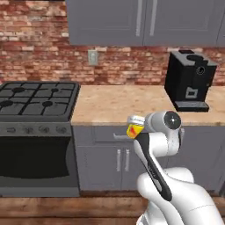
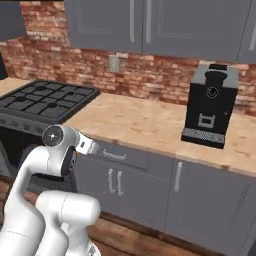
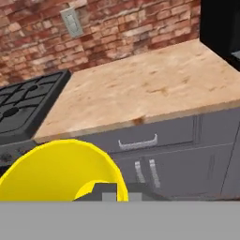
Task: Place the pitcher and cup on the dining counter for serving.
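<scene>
Cup [image 3: 61,171] sits clamped in the closed gripper [image 1: 134,127], held in front of and just below the wood-grain counter [image 1: 118,103] edge ahead.

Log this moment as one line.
gripper: shut on cup | cup: carried, off counter | pitcher: unseen | next: place cup

The left base view looks forward and down from behind the arm, facing the counter [image 1: 118,107] squarely, stove [image 1: 37,101] at frame left. The right base view faces it obliquely — coffee machine [image 2: 210,105] right of centre. Both share counter, stove and brick wall [image 1: 35,48]. The hand view sits nearer, low — counter edge across mid-frame.
</scene>
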Robot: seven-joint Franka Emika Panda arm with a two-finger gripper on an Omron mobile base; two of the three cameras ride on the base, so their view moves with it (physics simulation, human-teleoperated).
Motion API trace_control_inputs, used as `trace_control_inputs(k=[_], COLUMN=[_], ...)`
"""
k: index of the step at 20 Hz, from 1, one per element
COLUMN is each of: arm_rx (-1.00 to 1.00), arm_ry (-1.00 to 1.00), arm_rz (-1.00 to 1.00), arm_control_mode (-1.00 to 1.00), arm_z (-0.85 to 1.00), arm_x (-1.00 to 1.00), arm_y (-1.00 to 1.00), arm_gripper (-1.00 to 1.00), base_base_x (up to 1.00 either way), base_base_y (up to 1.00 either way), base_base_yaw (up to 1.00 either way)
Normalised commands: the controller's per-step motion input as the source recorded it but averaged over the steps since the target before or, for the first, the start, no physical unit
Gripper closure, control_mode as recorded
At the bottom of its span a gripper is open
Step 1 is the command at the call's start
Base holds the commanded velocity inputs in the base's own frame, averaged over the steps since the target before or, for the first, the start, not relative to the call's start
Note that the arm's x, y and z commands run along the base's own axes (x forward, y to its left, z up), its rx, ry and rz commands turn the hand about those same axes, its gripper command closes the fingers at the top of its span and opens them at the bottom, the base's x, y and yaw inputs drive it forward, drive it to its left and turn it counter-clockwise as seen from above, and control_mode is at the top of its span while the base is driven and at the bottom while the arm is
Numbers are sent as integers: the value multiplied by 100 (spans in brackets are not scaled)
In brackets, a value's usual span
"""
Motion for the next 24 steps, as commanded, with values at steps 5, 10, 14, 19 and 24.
trace_control_inputs(k=[5, 10, 14, 19, 24], arm_rx=[0, 0, 0, 0, 0], arm_ry=[0, 0, 0, 0, 0], arm_rz=[0, 0, 0, 0, 0], arm_control_mode=[100, 100, 100, 100, 100], arm_z=[0, 0, 0, 0, 0], arm_x=[0, 0, 0, 0, 0], arm_y=[0, 0, 0, 0, 0], arm_gripper=[100, 100, 100, 100, 100], base_base_x=[-30, -29, -28, -23, -6], base_base_y=[12, 11, 11, 12, 41], base_base_yaw=[100, 100, 100, 100, 93])
